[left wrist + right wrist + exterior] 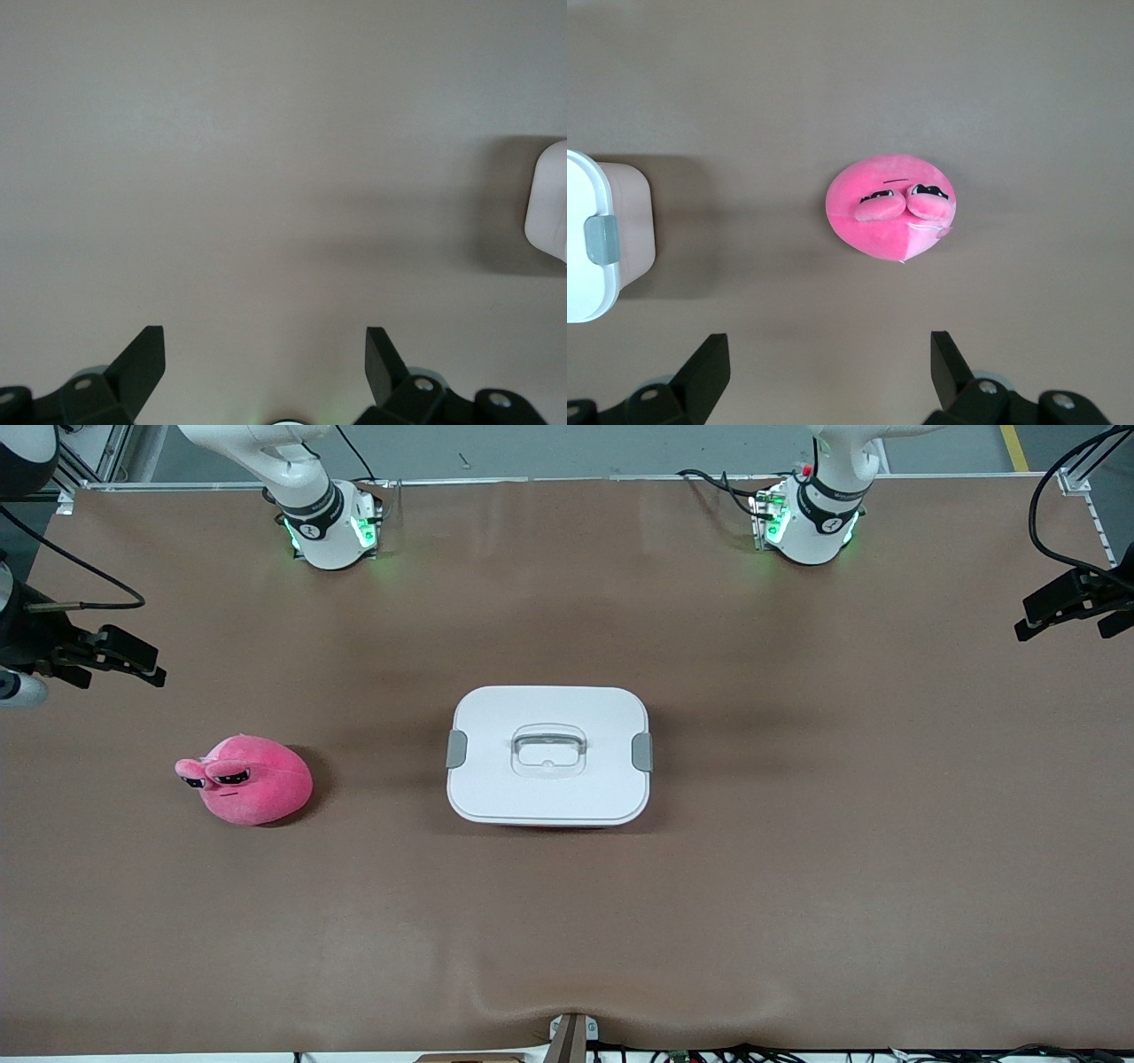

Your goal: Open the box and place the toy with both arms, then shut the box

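a: front view first. what's the layout?

b: the box (pixel 548 755) sits mid-surface (pixel 797 921) with its white lid (pixel 585 708) on and a grey clip (pixel 456 748) at each end, so opening is not yet done. the toy (pixel 251 779) lies on the surface toward the right arm's end, well apart from the box. the right gripper (pixel 124 657) is up in the air over that end of the surface, the left gripper (pixel 1072 607) over the left arm's end. neither touches anything.

a: why parked so wide?

b: my guess is a start pose: both arms wait clear of the box, each on the side of one clip, which would suit a two-arm lid lift.

a: left wrist view?

b: the left gripper (pixel 264 359) has its jaws spread wide with nothing between them, only bare surface under the gap. a corner of the box (pixel 549 208) shows at the frame edge, well off to one side of the jaws, not in line with them.

a: right wrist view?

b: the right gripper (pixel 828 363) is spread just as wide and empty. the toy (pixel 890 208) lies ahead of the gap, nearly centred on it but below and apart. the box (pixel 607 235) with one clip (pixel 602 241) sits off past one jaw. a descent would likely meet the toy, though the lid probably has to come off first.
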Tool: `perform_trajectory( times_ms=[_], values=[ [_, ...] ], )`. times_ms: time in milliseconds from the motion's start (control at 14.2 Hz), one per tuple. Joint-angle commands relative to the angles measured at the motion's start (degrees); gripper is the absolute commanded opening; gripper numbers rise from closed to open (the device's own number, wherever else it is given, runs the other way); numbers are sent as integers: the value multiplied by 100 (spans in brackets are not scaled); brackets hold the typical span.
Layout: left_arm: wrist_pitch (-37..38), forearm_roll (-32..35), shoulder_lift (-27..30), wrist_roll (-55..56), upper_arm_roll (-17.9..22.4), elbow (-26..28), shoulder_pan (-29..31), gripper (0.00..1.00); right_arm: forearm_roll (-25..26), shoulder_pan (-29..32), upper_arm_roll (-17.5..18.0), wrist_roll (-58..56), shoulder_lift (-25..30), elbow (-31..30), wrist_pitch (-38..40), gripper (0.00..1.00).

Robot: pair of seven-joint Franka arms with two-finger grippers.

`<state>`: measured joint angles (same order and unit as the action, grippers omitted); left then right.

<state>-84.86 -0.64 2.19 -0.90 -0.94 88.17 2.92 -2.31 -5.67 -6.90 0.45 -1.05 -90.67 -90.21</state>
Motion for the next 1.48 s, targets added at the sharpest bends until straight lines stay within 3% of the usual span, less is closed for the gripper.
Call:
perform_trajectory(
  times_ms=[0, 494, 635, 988, 1411],
  values=[
    [145, 238, -52, -139, -3, -133, 7, 100, 90, 5, 14, 333, 122, -21, 118, 100],
    [101, 477, -385, -165, -12, -221, -11, 100, 223, 215, 5, 272, 96, -65, 91, 100],
    [83, 477, -631, -122, -3, -492, -10, 100, 205, 260, 14, 245, 87, -161, 118, 100],
    [83, 486, -658, -16, -3, -528, -37, 100, 117, 260, 14, -421, 17, -477, 136, 100],
    [83, 451, -825, 739, -56, -528, -98, 100, 108, 207, 14, -1818, -18, -1189, -383, 100]
  ],
)
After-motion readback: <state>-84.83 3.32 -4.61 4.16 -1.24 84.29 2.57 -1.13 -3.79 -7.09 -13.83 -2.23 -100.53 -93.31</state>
